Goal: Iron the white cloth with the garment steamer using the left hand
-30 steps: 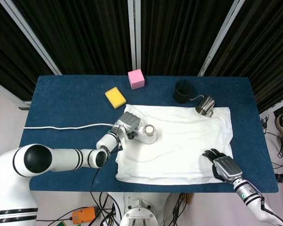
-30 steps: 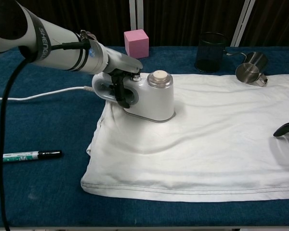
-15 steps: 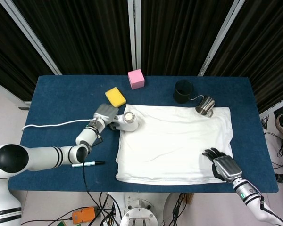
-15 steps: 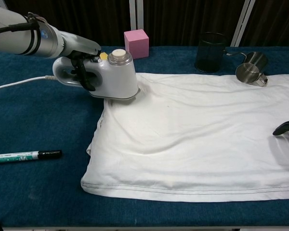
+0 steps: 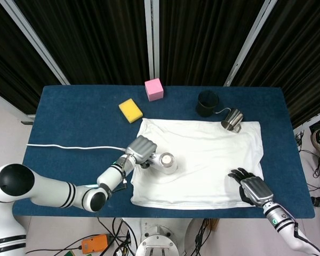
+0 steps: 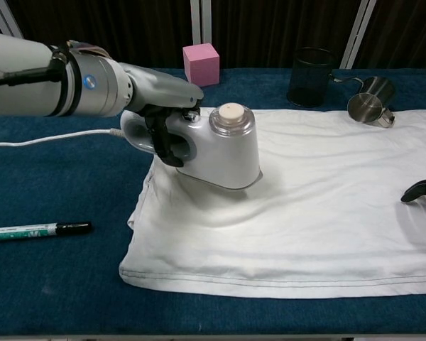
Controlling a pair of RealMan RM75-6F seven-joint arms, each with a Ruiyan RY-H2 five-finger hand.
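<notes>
The white handheld garment steamer (image 6: 220, 145) has come back from the far left corner of the white cloth (image 5: 202, 160), where it stood half a second ago, and now is held just above the cloth, near its left edge and toward the front edge of the table (image 5: 69, 106). A second ago it was on the cloth, slightly farther from the front.

The steamer is a rounded white body with a clear cap and a beige round top, its flat base lifted just above the fabric. The left hand (image 6: 160, 99) grips its loop handle, dark fingers (image 6: 163, 138) curled through the opening. A white power cord (image 5: 69, 145) runs from it toward the table's left edge.

The cloth lies spread flat over the right half of the blue-covered table, softly wrinkled, with a stitched hem along its front edge.

The right hand (image 5: 253, 186) rests near the cloth's front right corner, fingers apart, holding nothing, as before.

Along the far edge stand one pink cube (image 5: 153, 89), one yellow sponge (image 5: 130, 110), one black mesh cup (image 5: 207, 103) and one steel mug (image 5: 232, 120) at the cloth's far right corner. One marker pen (image 6: 35, 229) lies near the front left.
</notes>
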